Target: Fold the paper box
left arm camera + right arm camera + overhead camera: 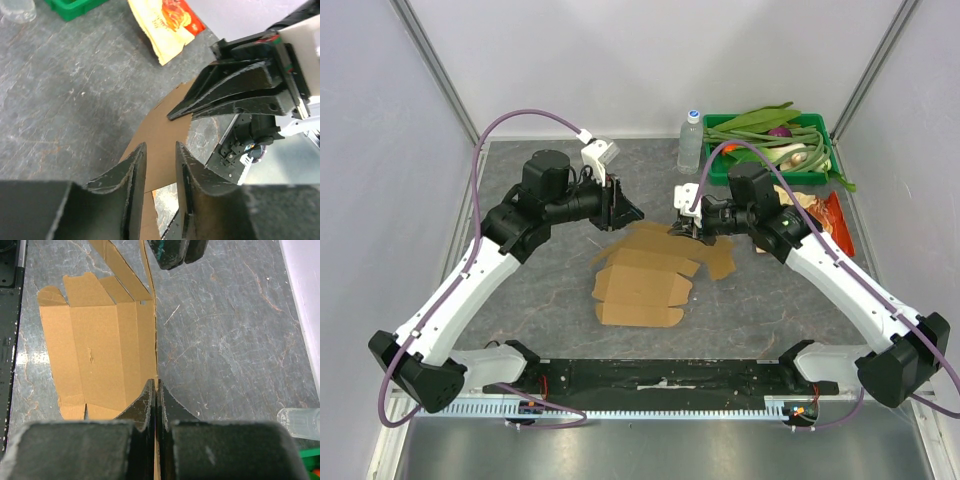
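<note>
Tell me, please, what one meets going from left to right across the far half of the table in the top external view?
Left arm's fingers → water bottle → green crate → snack bag. The paper box and right arm's fingers overlap others, so they are left out.

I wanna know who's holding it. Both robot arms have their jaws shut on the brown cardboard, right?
Not both. The left wrist view shows the jaws of the left arm standing apart, not closed on it. Only the jaws of the right arm are shut on the paper box.
</note>
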`<state>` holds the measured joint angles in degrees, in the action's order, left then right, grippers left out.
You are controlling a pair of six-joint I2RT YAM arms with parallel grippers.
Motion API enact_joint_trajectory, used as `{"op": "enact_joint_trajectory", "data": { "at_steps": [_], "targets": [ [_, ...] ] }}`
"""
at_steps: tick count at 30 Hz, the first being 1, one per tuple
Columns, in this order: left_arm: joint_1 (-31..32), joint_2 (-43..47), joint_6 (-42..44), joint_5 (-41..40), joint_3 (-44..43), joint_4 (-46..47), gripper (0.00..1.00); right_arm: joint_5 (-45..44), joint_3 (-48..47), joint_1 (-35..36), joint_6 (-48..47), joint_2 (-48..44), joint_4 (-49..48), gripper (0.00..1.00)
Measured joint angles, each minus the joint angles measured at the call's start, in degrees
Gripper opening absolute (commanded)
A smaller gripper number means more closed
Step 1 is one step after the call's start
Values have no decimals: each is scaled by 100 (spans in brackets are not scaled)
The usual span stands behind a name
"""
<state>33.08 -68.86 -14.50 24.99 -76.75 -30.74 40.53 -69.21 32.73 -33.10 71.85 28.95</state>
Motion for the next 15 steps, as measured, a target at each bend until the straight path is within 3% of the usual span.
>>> {"op": "enact_joint_trajectory", "data": {
  "at_steps": [6, 15],
  "targets": [
    [0, 2, 83, 562, 101, 227, 28, 46, -2, 0, 225, 48, -162, 0],
    [4, 2, 92, 671, 273, 378, 18, 190, -2, -9, 610, 133, -269, 0]
  ]
}}
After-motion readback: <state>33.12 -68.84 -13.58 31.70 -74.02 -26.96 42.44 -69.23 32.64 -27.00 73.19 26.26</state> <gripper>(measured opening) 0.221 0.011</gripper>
